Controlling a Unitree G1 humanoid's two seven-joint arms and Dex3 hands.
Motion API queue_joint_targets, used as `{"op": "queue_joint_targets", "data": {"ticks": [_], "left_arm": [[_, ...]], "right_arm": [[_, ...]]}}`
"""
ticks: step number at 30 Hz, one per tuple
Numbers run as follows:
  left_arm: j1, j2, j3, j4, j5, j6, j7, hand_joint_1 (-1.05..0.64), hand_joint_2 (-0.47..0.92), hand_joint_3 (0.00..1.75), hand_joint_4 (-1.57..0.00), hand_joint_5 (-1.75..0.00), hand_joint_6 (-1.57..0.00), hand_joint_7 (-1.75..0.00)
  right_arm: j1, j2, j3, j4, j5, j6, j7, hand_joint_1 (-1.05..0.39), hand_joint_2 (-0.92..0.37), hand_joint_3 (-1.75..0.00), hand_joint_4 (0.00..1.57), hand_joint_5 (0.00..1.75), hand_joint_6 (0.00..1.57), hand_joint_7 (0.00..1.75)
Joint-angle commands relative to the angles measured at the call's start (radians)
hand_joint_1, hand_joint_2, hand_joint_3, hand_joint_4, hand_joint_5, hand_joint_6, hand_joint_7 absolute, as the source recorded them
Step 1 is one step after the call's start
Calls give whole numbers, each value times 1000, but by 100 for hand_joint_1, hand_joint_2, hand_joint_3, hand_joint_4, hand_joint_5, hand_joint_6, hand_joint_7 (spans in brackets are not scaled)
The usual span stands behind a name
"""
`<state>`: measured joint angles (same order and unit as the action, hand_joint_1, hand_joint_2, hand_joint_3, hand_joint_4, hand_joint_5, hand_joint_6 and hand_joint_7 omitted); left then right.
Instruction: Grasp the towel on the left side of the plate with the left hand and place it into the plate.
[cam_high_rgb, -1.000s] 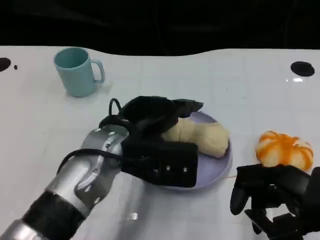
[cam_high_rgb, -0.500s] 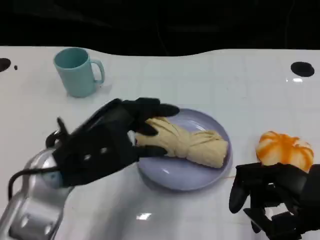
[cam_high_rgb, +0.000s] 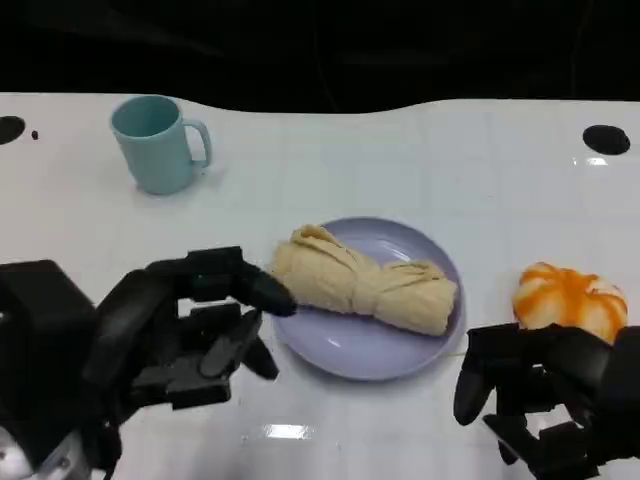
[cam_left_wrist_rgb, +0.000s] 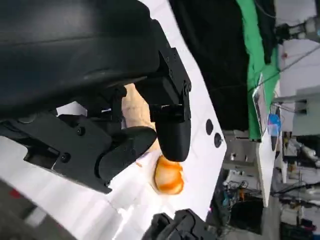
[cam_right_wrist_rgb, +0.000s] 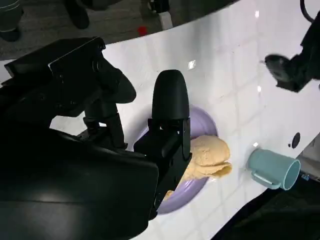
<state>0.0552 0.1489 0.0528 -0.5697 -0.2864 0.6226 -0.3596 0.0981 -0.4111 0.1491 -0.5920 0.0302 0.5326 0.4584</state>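
One towel (cam_high_rgb: 365, 281) lies in plate (cam_high_rgb: 350, 352); left hand (cam_high_rgb: 190, 325) beside it, fingers apart, holding nothing.

A teal mug (cam_high_rgb: 155, 142) stands upright on the white table (cam_high_rgb: 420, 160) at about ten o'clock in the head view, its handle turned toward three o'clock. An orange, pumpkin-shaped object with pale stripes (cam_high_rgb: 568, 297) sits at about four o'clock, well apart from the mug. Round black marks lie on the tabletop near the far edge, one at two o'clock (cam_high_rgb: 605, 138) and one at ten o'clock (cam_high_rgb: 10, 127).
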Motion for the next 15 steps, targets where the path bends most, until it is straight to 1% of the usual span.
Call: {"op": "queue_joint_targets", "data": {"ticks": [1,2,5,8,12,15], "left_arm": [[52,13,51,-61,-105,117,19,-10,55,122,-83,-168,-76,-149],[59,14,58,-65,-119,130,24,-10,54,124,-82,-172,-75,-154],[58,16,72,-60,-151,185,48,-13,52,127,-81,-174,-71,-162],[39,8,77,-43,-177,251,84,-11,55,125,-81,-175,-68,-170],[18,-2,81,0,-205,291,103,-10,60,121,-81,-175,-66,-174],[8,3,74,29,-212,286,99,-9,61,121,-81,-175,-67,-175]], "right_arm": [[-1,-4,-6,11,9,-12,0,5,-60,-105,69,168,68,142],[-1,-6,-6,10,7,-9,-1,5,-60,-105,69,168,69,142],[1,-10,-12,13,7,-14,1,5,-60,-106,70,169,69,142],[6,-15,-22,18,9,-22,5,5,-60,-106,70,168,69,142],[13,-17,-35,26,12,-36,8,5,-59,-106,70,168,69,142],[16,-21,-43,34,14,-46,12,5,-58,-107,70,168,69,141]]}}
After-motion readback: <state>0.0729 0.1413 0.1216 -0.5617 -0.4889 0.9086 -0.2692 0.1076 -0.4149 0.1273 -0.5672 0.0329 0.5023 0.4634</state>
